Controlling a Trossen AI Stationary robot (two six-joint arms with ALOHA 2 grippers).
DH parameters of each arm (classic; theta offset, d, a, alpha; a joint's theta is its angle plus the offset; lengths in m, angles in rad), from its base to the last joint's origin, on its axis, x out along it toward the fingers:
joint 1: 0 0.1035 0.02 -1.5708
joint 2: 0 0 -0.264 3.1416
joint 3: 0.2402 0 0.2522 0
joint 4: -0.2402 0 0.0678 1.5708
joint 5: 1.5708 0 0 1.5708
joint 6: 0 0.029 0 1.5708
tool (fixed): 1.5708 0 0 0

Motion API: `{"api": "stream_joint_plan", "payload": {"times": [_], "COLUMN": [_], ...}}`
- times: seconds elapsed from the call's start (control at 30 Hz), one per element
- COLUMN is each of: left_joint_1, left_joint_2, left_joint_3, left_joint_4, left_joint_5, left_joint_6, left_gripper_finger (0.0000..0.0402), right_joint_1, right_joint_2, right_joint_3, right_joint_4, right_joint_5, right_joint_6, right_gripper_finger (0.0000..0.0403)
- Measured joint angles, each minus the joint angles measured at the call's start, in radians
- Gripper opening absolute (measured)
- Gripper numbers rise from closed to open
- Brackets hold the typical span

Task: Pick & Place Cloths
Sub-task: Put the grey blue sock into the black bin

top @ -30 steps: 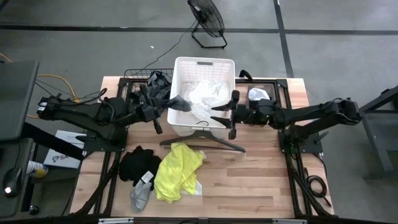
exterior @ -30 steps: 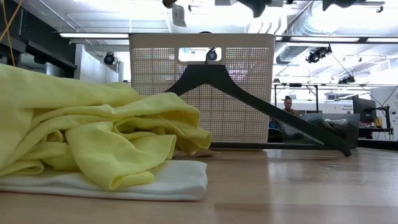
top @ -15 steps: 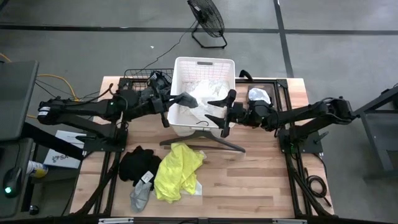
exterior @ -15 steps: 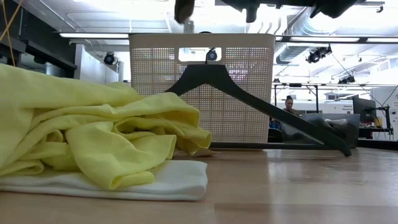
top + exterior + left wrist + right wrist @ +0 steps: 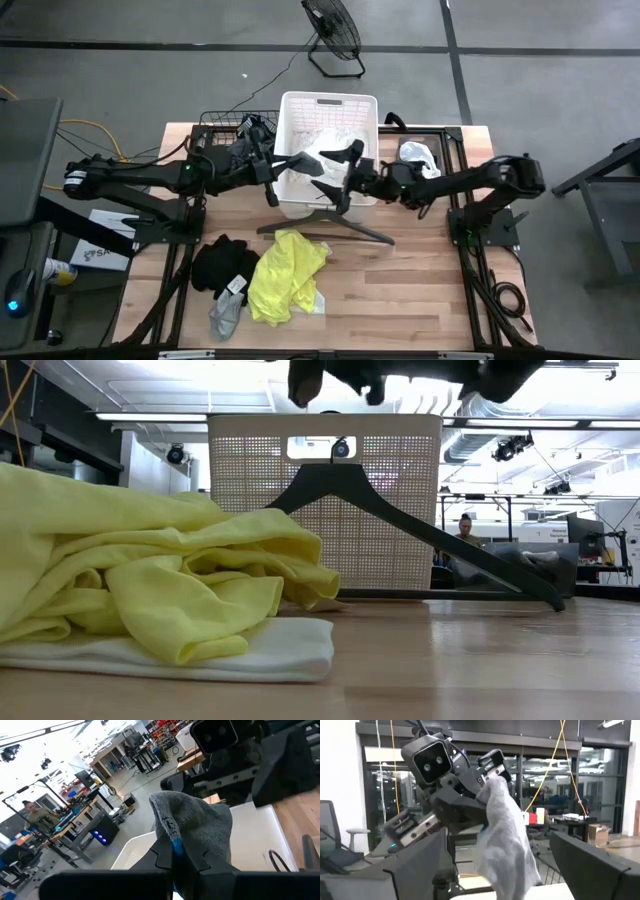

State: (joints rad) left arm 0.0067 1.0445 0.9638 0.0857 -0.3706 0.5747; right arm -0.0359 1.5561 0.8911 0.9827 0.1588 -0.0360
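So the right gripper (image 5: 333, 172) has its fingers spread wide, hovering over the white basket (image 5: 329, 104). The small grey cloth (image 5: 291, 162) hangs straight ahead of it, pinched shut in the left gripper (image 5: 276, 167), dangling lengthwise downward between the two. Looks like a handoff: the right one is near, with the cloth just in front of its open jaws. Basket rim sits right below and there's open air above. The yellow cloth (image 5: 285, 277) and black cloths (image 5: 222, 265) lie side by side, at the table's (image 5: 420, 290) front.
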Motion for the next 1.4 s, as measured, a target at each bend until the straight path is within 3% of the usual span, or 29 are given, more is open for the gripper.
{"api": "stream_joint_plan", "payload": {"times": [0.33,0.47,0.67,0.93,1.03,1.2,1.4], "left_joint_1": [0.0,0.0,0.0,0.0,0.0,0.0,0.0], "left_joint_2": [-0.001,-0.001,-0.001,-0.001,-0.001,-0.001,-0.023], "left_joint_3": [0.0,0.0,0.0,0.0,0.0,0.0,0.0], "left_joint_4": [-0.006,-0.006,-0.007,-0.016,-0.017,-0.025,-0.051], "left_joint_5": [0.0,0.001,0.001,0.001,0.001,-0.039,-0.089], "left_joint_6": [-0.004,-0.008,-0.018,-0.039,-0.056,-0.048,-0.056], "left_gripper_finger": [0.0,0.0,0.0001,0.0001,0.0006,0.0052,0.0171], "right_joint_1": [-0.009,-0.025,-0.046,-0.052,-0.051,-0.051,-0.051], "right_joint_2": [0.095,0.095,0.095,0.095,0.095,0.091,0.021], "right_joint_3": [0.09,0.09,0.09,0.09,0.09,0.09,0.09], "right_joint_4": [-0.027,-0.03,-0.076,-0.088,-0.093,-0.126,-0.277], "right_joint_5": [0.074,0.074,0.075,0.033,0.025,0.038,0.124], "right_joint_6": [-0.023,0.01,0.017,0.017,0.017,0.021,0.044], "right_gripper_finger": [0.0358,0.0327,0.0224,0.0027,0.0009,0.0006,0.0005]}}
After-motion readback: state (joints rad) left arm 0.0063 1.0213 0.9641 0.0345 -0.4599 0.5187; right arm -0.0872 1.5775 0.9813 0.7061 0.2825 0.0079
